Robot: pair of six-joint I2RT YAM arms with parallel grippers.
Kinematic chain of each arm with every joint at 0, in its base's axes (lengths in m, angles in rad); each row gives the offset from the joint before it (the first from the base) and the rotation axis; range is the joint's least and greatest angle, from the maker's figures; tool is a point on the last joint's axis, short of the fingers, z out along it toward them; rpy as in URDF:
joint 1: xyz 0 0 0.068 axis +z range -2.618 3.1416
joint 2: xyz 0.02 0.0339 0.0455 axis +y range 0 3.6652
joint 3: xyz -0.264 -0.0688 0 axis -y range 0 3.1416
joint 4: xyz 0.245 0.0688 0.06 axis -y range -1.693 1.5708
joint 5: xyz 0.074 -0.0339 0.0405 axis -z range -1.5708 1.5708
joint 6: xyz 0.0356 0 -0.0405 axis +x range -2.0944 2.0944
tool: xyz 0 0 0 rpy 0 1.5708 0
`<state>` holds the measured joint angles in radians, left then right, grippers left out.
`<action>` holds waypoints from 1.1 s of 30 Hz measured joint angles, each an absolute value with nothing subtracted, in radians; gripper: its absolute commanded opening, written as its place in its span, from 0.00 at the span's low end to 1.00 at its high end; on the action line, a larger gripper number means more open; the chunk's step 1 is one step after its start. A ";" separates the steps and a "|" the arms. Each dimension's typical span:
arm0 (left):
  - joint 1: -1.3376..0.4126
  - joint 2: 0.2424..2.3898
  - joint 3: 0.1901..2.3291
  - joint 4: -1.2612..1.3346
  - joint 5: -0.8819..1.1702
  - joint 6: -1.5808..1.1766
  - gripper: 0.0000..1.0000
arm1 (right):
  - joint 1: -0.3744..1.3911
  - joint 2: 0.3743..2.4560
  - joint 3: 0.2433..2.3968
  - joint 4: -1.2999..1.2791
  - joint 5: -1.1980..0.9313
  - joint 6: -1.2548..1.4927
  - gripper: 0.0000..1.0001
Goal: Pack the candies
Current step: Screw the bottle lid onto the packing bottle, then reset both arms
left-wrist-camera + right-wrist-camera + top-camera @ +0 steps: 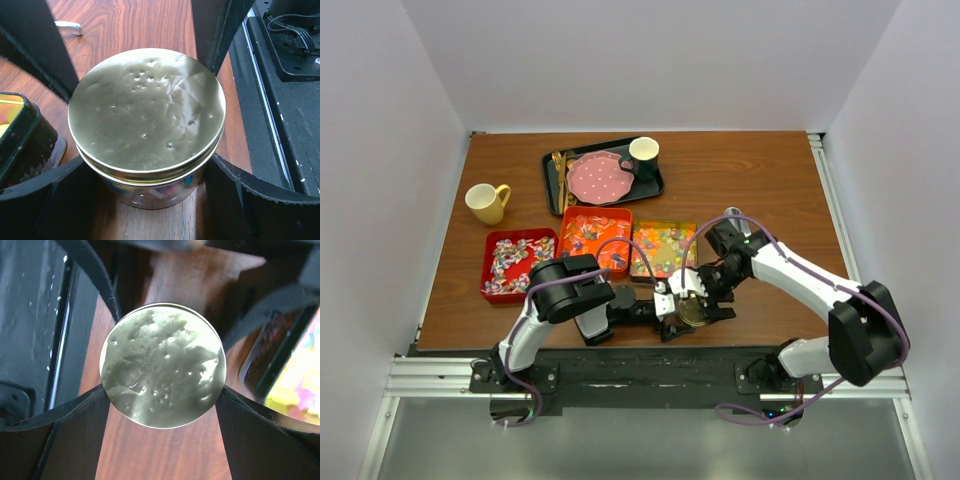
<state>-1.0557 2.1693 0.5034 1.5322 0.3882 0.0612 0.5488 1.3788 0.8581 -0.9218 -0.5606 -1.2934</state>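
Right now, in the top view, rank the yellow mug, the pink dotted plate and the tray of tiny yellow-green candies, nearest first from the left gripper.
1. Tray of tiny yellow-green candies, just beyond the left gripper.
2. Pink dotted plate, far centre.
3. Yellow mug, far left.

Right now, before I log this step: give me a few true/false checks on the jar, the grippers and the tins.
1. The gold lid sits on the jar. True.
2. The yellow mug stands on the black tray. False: it stands on the table left of the tray. The mug on the tray is the dark mug.
3. Both grippers are at the jar. True: the left gripper clasps its body and the right gripper clasps the lid's rim.
4. The red tin of wrapped candies is the rightmost tin in the top view. False: it is the leftmost of the three tins.
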 measured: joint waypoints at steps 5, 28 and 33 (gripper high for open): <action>-1.056 2.165 0.496 1.532 0.384 0.062 0.00 | 0.548 1.329 0.814 -0.863 -0.538 -1.125 0.76; -0.994 1.720 0.268 1.185 0.435 0.091 1.00 | 0.420 1.201 0.860 -0.938 -0.435 -0.910 0.99; -0.878 1.346 0.281 0.847 0.446 0.068 1.00 | 0.325 1.182 0.937 -0.934 -0.305 -0.742 0.99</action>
<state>-0.8776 1.3457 0.2806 0.8467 0.4461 0.0677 0.3248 1.1820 0.9371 -0.9337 -0.3046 -0.7422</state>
